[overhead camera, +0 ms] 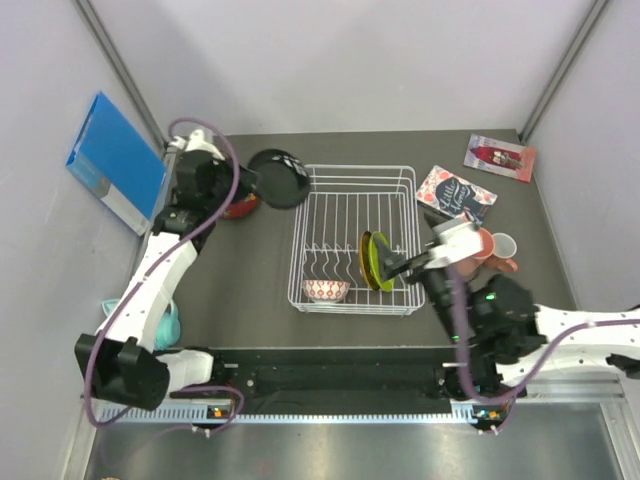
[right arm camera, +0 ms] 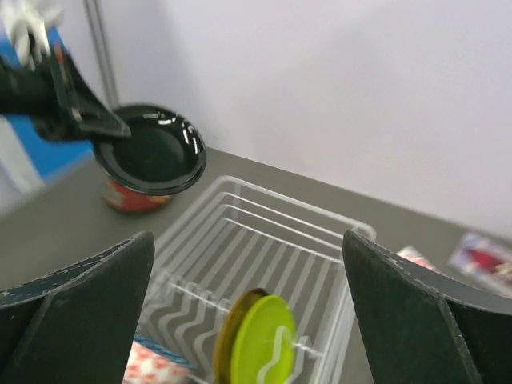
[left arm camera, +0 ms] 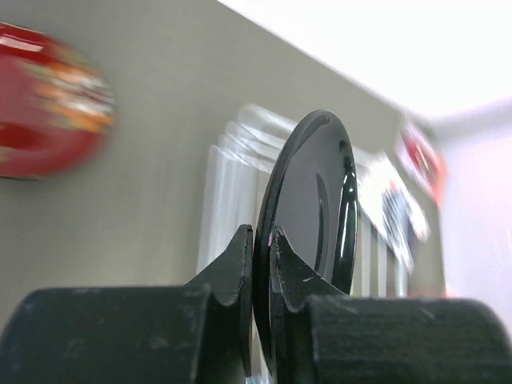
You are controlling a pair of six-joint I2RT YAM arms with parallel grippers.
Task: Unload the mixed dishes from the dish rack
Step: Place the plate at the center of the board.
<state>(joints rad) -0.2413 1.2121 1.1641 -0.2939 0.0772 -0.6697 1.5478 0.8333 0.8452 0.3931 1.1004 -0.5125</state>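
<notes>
Left wrist view: the left claw (left arm camera: 260,240) pinches the rim of the black plate (left arm camera: 316,200), just off the far left corner of the dish rack (overhead camera: 400,172). The right claw (right arm camera: 248,244) gapes wide above the lime-green plate (right arm camera: 268,340), which stands upright in the rack's near right slots. It looks stiff, glossy and likely slippery, so its exposed top rim seems the best hold.

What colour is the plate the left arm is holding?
Glossy black; the plate shows best in the left wrist view, clamped in the left gripper.

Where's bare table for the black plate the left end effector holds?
Bare: the table left of the dish rack, nearer than the red bowl, and the strip behind the rack. Crowded right of it: booklets, mugs.
</notes>
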